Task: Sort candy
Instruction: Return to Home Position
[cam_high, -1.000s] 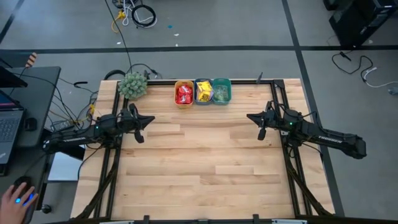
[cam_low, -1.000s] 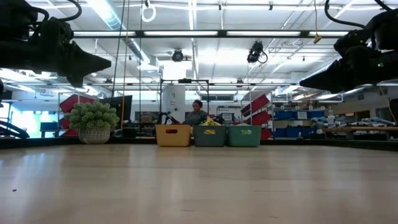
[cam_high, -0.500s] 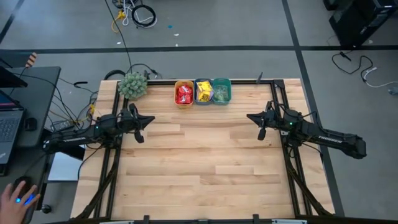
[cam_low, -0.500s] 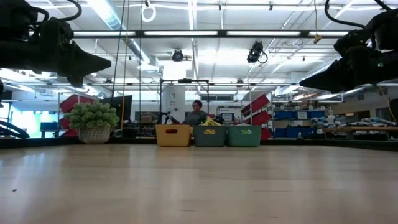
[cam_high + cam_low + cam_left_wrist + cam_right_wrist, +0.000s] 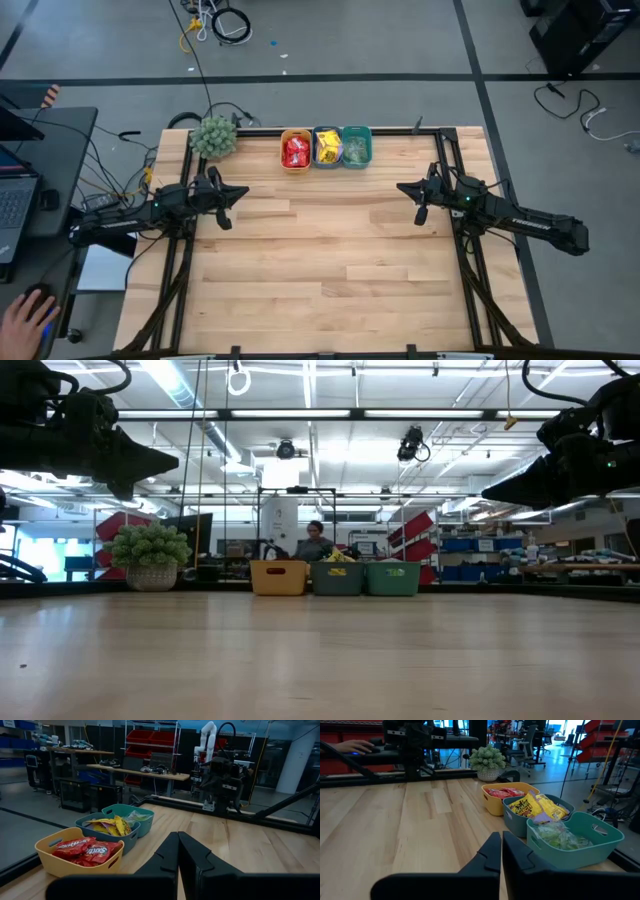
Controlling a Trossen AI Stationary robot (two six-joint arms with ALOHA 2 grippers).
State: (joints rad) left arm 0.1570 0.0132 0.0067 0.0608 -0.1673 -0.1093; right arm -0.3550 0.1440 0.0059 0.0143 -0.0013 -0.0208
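My left fingers (image 5: pixel 171 851) are pressed together with nothing between them, and my right fingers (image 5: pixel 493 849) are the same, shut tight and carrying nothing. Both pairs hang above the surface (image 5: pixel 330 260), the left pair near its left edge and the right pair near its right edge, with the tips pointing inward across bare wood. At the far edge three bins stand in a row, touching side to side. The red candy packs (image 5: pixel 87 851) lie in the yellow bin (image 5: pixel 55 865), the yellow packs (image 5: pixel 112 826) in the blue bin (image 5: pixel 131 840), and the pale green packs (image 5: pixel 135 816) in the teal bin (image 5: pixel 147 826). I see no pack loose on the wood, so I judge the sorting finished, with only the return to rest in hand. To do that well I should keep each pair shut, hold my height over the wood and move slowly and evenly. I should not swing toward the bins or the fuzzy green plant (image 5: pixel 213 136) beside them, because a knock there could spill what is sorted. A person's hand (image 5: pixel 22 322) is at a desk off the left side, well apart from me.
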